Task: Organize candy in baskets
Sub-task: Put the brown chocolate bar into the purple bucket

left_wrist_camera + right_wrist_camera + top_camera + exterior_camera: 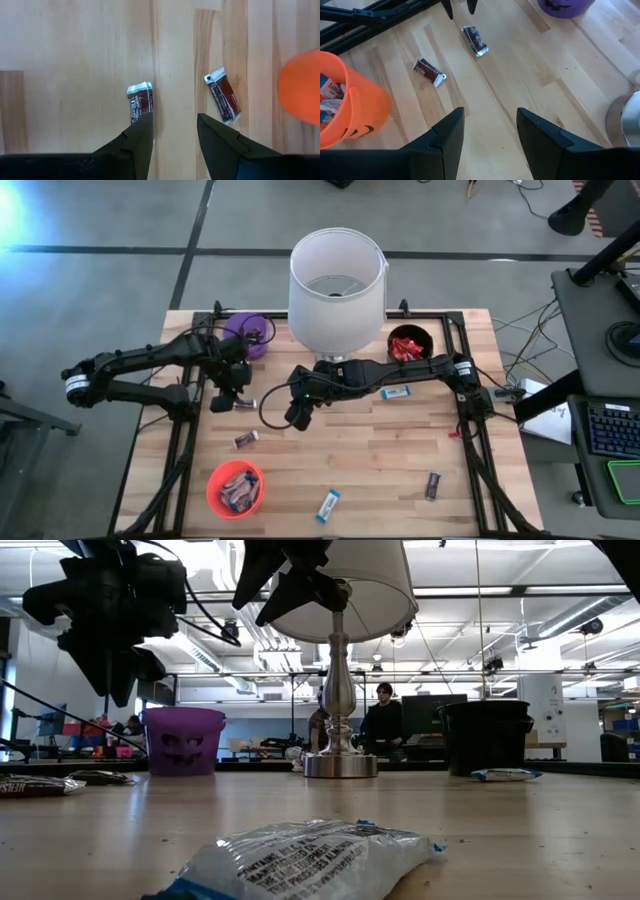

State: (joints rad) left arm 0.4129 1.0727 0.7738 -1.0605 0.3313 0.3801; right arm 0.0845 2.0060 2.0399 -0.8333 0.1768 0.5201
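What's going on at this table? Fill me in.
Two robot arms are sorting candy into three baskets. The left gripper hangs open just above a dark-wrapped bar near the purple basket, holding nothing. The right gripper hovers open and empty over mid-table, in front of the lamp. The orange basket already holds several bars and the black basket holds red ones. Loose bars still lie on the wood, among them a blue-and-white bar at the front edge.
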